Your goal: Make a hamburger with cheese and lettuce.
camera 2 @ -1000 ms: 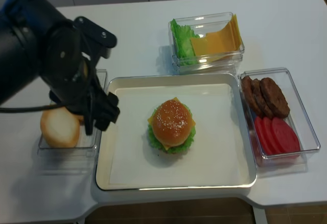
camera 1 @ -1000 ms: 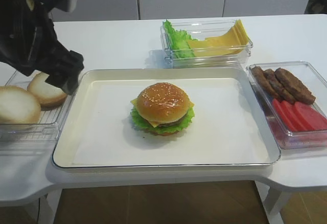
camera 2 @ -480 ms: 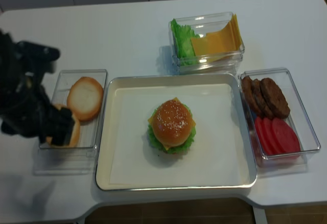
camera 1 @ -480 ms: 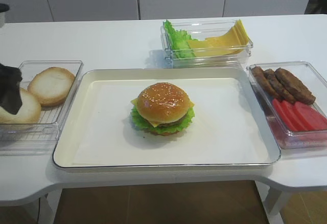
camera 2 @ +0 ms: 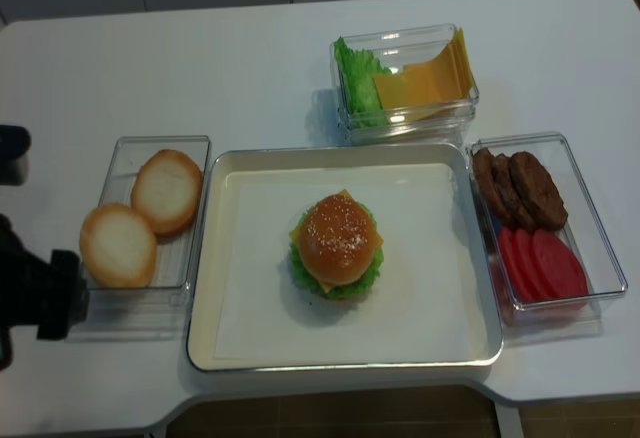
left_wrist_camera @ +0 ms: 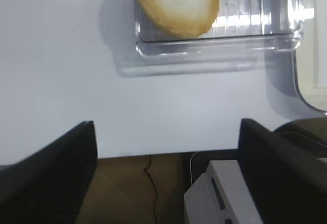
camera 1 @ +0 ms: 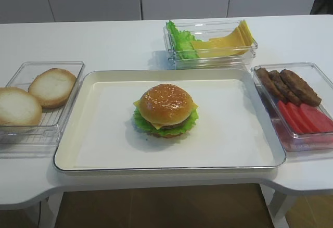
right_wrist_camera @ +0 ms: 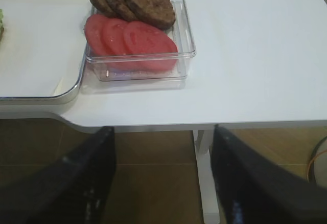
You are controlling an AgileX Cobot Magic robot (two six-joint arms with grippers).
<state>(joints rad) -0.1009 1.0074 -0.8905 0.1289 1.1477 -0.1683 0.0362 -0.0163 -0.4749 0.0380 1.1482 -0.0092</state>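
Since the hamburger [camera 1: 165, 111] sits mid-tray [camera 1: 78, 134] with lettuce [camera 1: 139, 121], cheese [camera 1: 136, 103] and sesame top, assembly looks finished. Both the left gripper [left_wrist_camera: 166, 170] and right gripper [right_wrist_camera: 163, 175] are spread, empty, off the tray's edges.

Bright even overhead light, soft short shadow under the sesame-topped hamburger [camera 1: 165, 111] mid-frame, white glare streaks on the clear plastic bun box [left_wrist_camera: 225, 27] upper right, dark blurred out-of-focus gripper fingers [right_wrist_camera: 76, 183] along both wrist views' lower edges, exterior views sharp

Hamburger [camera 1: 165, 110] centred on tray [camera 1: 99, 150]
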